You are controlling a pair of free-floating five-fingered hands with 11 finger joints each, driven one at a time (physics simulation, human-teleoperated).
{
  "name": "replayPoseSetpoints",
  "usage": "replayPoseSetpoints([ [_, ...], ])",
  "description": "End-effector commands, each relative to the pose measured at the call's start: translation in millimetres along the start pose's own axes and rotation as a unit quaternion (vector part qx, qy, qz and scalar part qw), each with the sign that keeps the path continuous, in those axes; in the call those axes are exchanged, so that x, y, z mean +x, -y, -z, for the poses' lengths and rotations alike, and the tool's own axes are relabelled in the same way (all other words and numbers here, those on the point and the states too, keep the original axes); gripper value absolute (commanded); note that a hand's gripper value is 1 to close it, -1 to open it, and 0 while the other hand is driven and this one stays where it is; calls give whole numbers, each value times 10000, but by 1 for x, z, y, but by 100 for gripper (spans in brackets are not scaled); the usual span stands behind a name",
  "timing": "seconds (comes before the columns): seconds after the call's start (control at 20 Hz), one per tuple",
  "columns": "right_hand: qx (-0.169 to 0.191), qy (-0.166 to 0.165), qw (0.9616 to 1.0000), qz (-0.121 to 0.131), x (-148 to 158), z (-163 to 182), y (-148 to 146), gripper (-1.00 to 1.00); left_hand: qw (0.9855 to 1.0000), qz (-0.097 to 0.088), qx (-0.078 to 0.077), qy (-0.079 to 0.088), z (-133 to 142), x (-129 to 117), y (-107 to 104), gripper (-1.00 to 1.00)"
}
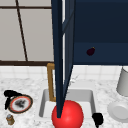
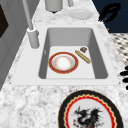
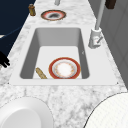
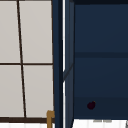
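My left hand (image 1: 10, 95) hovers at the upper left rim of a dragon-patterned plate (image 1: 20, 103) on the left counter. Its straight fingers (image 2: 124, 77) show at the right edge of the left side view, apart from that plate (image 2: 91, 111). My right hand (image 1: 97, 118) floats open at the sink's front right corner, near a white plate (image 1: 118, 111). It also appears in the side views (image 2: 109, 11) (image 3: 3, 60) and holds nothing. A red-rimmed dish (image 2: 63, 62) (image 3: 64, 68) lies in the sink basin (image 2: 72, 35).
An open dark blue cabinet door (image 1: 58, 57) hangs over the sink. A small dark purple thing (image 1: 90, 51) (image 4: 91, 105) sits on the cabinet shelf. A brown stick (image 2: 83, 57) lies beside the dish. The faucet (image 2: 32, 35), a grey canister (image 1: 123, 81) and a small brown bottle (image 1: 10, 119) stand on the counter.
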Motion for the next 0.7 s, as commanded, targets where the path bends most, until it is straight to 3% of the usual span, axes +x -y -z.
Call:
replayPoseSetpoints([
  [0.0, 0, 0, 10000, 0, 0, 0, 0, 0, 9996, -18, 179, -213, -5, 17, 15, -100],
  [0.1, 0, 0, 10000, 0, 0, 0, 0, 0, 9998, 24, 113, -137, 2, 26, 34, -100],
  [0.45, 0, 0, 10000, 0, 0, 0, 0, 0, 9998, 59, 171, -76, 10, 57, 85, -100],
  [0.55, 0, 0, 10000, 0, 0, 0, 0, 0, 9998, 60, 152, -67, 13, 49, 95, -100],
  [0.65, 0, 0, 10000, 0, 0, 0, 0, 0, 9996, 139, 125, -226, 11, 38, 98, -100],
])
